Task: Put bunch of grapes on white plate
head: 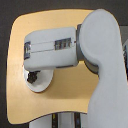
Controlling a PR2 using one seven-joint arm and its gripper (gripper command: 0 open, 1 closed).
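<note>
The white plate [42, 85] lies on the wooden table [60, 102] toward the exterior view's left, mostly hidden under my arm. A small dark cluster, the bunch of grapes [32, 77], shows at the plate's left part, just below the end of my forearm. My gripper is hidden beneath the bulky white forearm [50, 50], which reaches from the exterior view's right across to the left. I cannot tell whether the grapes rest on the plate or hang in the fingers.
The rounded table edge runs along the exterior view's left and bottom, with dark floor [5, 30] beyond. My large white upper arm [102, 60] covers the exterior view's right side.
</note>
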